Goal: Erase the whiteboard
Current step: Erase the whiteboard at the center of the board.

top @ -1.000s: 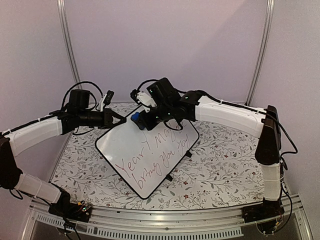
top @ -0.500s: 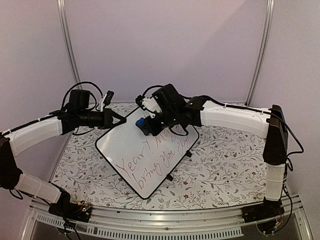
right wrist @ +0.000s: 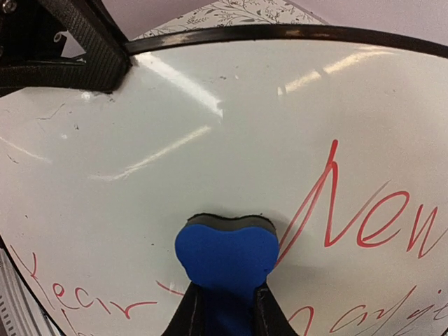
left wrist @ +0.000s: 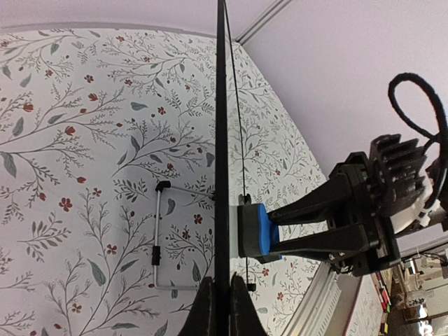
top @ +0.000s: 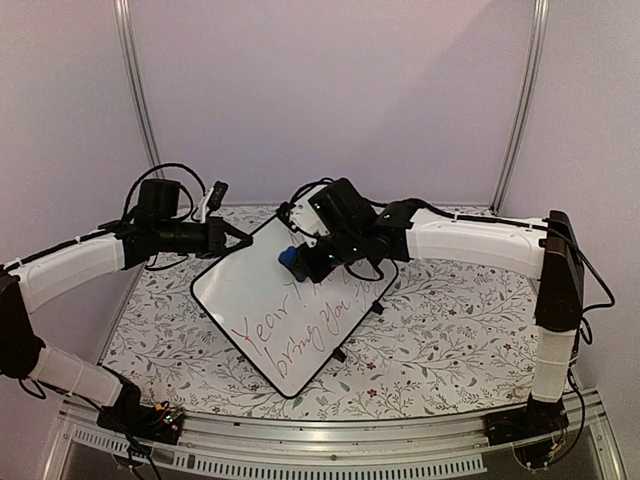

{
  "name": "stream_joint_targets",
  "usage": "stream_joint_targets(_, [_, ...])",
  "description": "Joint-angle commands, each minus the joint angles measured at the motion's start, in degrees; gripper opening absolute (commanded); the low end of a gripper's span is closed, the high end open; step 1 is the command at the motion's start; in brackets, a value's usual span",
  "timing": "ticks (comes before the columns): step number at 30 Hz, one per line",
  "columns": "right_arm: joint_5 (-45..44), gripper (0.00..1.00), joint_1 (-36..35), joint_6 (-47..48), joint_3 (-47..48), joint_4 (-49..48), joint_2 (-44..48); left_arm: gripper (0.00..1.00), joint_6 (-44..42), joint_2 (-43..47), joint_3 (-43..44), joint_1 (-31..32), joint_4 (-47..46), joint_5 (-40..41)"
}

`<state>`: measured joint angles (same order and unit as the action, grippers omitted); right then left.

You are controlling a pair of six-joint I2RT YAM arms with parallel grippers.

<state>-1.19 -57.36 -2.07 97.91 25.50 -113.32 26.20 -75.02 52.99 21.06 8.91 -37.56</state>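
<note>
The whiteboard (top: 270, 310) is tilted up above the table with red handwriting across its lower half. My left gripper (top: 240, 238) is shut on its upper left rim; in the left wrist view the board is an edge-on black line (left wrist: 221, 140) pinched between the fingertips (left wrist: 222, 311). My right gripper (top: 297, 262) is shut on a blue eraser (top: 288, 258), whose dark felt side presses against the board face. In the right wrist view the eraser (right wrist: 224, 252) sits just left of the red word "New" on the whiteboard (right wrist: 210, 140), and the right gripper (right wrist: 224, 311) clamps its blue handle.
A floral tablecloth (top: 440, 340) covers the table. The board's wire stand (left wrist: 159, 238) hangs behind it. A metal rail (top: 320, 445) runs along the near edge, and upright posts (top: 520, 100) flank the back wall.
My right gripper has slid the eraser to the right and down the board, up to the red writing. The left gripper and the board have held still.
</note>
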Motion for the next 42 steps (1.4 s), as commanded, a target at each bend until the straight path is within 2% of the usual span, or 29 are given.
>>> stream_joint_targets(1, [-0.17,0.04,-0.42,-1.26,-4.86,5.58,-0.5,0.0,-1.88,1.02,1.06,0.87,-1.52,-3.79])
stream_joint_targets(27, [0.28,0.04,-2.57,-3.03,-13.34,4.39,3.14,0.0,-1.76,0.58,0.97,0.88,-1.52,-3.79])
stream_joint_targets(42, [-2.4,0.04,-3.95,-0.41,-3.89,5.72,2.6,0.0,-1.81,0.32,0.97,0.87,-1.57,-3.54])
